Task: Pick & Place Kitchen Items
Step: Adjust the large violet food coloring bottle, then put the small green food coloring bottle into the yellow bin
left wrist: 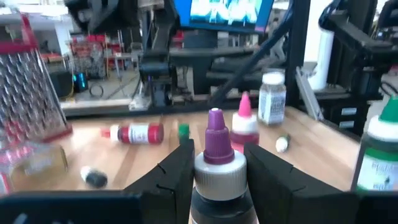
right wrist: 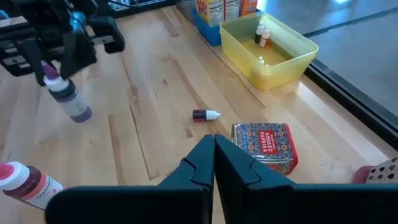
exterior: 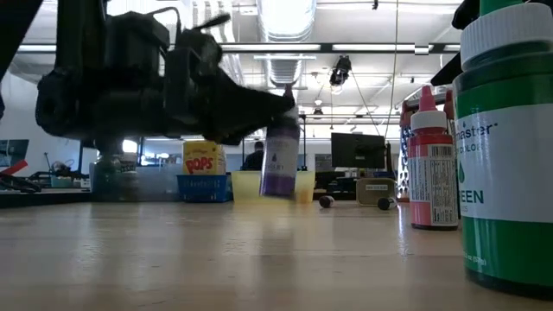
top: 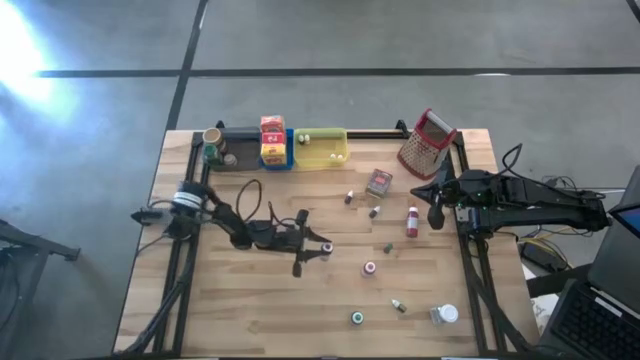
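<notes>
A small bottle with a purple cap (left wrist: 216,138) stands upright between the fingers of my left gripper (left wrist: 217,171), at about the table's middle (top: 325,249). It also shows in the low view (exterior: 279,160) and the right wrist view (right wrist: 69,99). My right gripper (right wrist: 214,155) is shut on nothing, raised at the table's right side (top: 437,212). Loose on the table lie a red-capped bottle (top: 412,222), a pink-capped bottle (top: 369,268), a green-capped bottle (top: 357,318), a white-lidded jar (top: 445,315), a patterned tin (right wrist: 264,146) and four tiny bottles (right wrist: 205,115). My left gripper pinches the bottle between its two fingers at the white collar (left wrist: 219,169) just under the purple cap. The fingers lie level, coming from the table's left side. The bottle is upright and lifted clear of the table, its body (exterior: 278,177) hanging below the fingers.
Along the far edge stand a grey tray (top: 235,145), a blue tray (top: 275,160) with boxes and a yellow tray (right wrist: 267,50) with small bottles. The metal grater (top: 427,145) stands at the far right. Bare wood lies near the left front.
</notes>
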